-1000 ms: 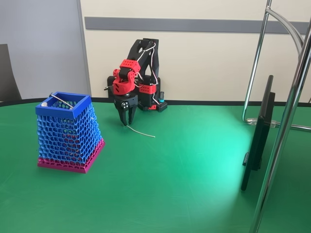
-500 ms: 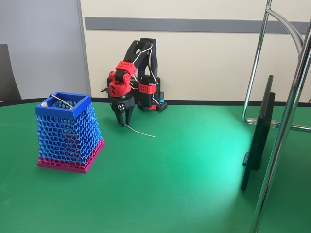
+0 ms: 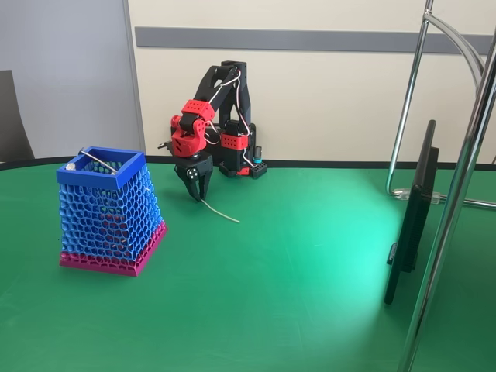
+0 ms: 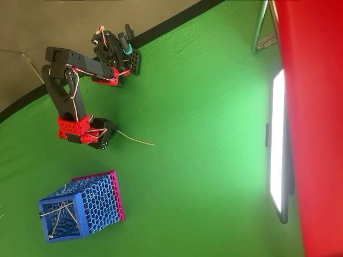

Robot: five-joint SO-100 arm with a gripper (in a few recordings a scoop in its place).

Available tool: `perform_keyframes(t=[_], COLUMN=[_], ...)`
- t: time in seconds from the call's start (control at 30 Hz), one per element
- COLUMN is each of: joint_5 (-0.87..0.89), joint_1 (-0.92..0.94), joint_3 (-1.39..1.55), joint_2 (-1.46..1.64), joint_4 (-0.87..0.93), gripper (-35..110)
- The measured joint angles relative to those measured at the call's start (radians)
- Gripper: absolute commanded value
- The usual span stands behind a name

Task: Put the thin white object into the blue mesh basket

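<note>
The thin white object point(image 3: 220, 211) is a curved wire, pinched at its left end by my gripper point(image 3: 199, 194), which points down and is shut on it. The wire's free end slants right and down toward the green table. From above the thin white object point(image 4: 136, 140) trails right from my gripper point(image 4: 111, 135). The blue mesh basket point(image 3: 108, 213) with a pink base stands left of the gripper and nearer the camera. In the overhead view the blue mesh basket point(image 4: 95, 203) lies left of the gripper. A grey rod point(image 3: 98, 160) rests across the basket's rim.
The arm's base point(image 3: 242, 159) sits at the table's back edge against the wall. A chrome stand point(image 3: 457, 186) rises at the right, with its foot point(image 3: 418, 195) on the table. A dark chair point(image 3: 14, 116) is at far left.
My gripper has barely moved. The wire's free end has moved slightly left.
</note>
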Motion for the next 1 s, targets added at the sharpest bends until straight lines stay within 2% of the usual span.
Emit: perform_keyframes(t=[0.23,0.63,0.77,1.0], joint_5=[-0.020,-0.011,0.000,-0.023], joint_1=[0.000,-0.002,0.048,0.095], joint_3=[0.005,-0.018,-0.046,-0.092], joint_2=[0.095,0.268,0.337,0.365], joint_4=[-0.002,-0.156,-0.465,-0.736], gripper=[1,1,1,1])
